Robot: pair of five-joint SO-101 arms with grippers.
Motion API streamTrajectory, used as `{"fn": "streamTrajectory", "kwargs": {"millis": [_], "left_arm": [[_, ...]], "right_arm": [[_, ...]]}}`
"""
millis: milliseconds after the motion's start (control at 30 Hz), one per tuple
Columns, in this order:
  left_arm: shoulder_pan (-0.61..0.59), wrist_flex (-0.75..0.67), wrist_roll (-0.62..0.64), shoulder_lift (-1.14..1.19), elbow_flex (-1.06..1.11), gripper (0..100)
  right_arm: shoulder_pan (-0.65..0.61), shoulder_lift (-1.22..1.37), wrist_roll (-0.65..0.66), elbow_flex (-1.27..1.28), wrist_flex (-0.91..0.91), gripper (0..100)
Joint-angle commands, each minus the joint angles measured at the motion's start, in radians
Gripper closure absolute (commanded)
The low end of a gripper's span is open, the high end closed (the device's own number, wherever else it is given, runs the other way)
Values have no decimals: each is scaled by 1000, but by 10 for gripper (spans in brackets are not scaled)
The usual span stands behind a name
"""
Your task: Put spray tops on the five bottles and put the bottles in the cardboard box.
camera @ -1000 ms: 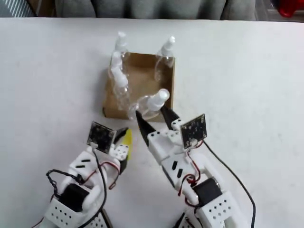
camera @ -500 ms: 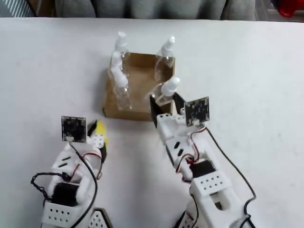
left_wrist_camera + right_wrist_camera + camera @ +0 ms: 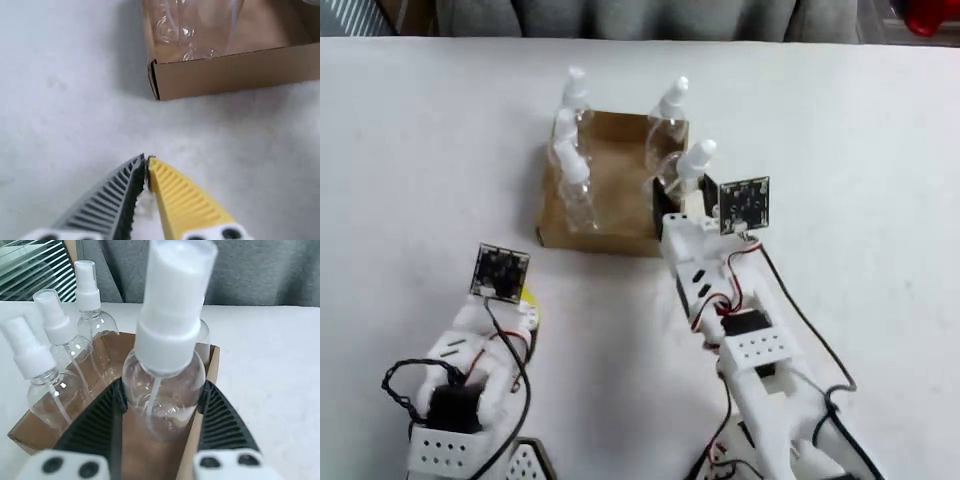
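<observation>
Right gripper [image 3: 161, 388] has carried capped bottle [image 3: 692, 162] forward over near-right corner of box [image 3: 590, 238]; left gripper [image 3: 146, 170] retracted, closed, empty. Right jaws clamp bottle body. Bottle upright, axis vertical; free corner judged directly below. Other bottles [image 3: 570, 172] stand inside.

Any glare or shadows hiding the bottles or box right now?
Left wrist view: soft shadow on the table beside the box, glints on the bottle bottoms. Right wrist view: small highlights on the held bottle. High view: even light, no glare.
</observation>
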Motion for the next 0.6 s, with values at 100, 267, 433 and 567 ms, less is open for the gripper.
{"fn": "streamTrajectory", "kwargs": {"millis": [100, 267, 433, 567], "left_arm": [[-12, 6, -23, -18, -2, 978], [-12, 6, -23, -18, -2, 978], [-12, 6, -23, -18, -2, 978], [-10, 6, -23, -18, -2, 978]], "right_arm": [[10, 148, 15, -97, -170, 982], [10, 285, 87, -166, -174, 982], [10, 400, 106, -232, -174, 980], [10, 453, 106, -262, -174, 978]]}}
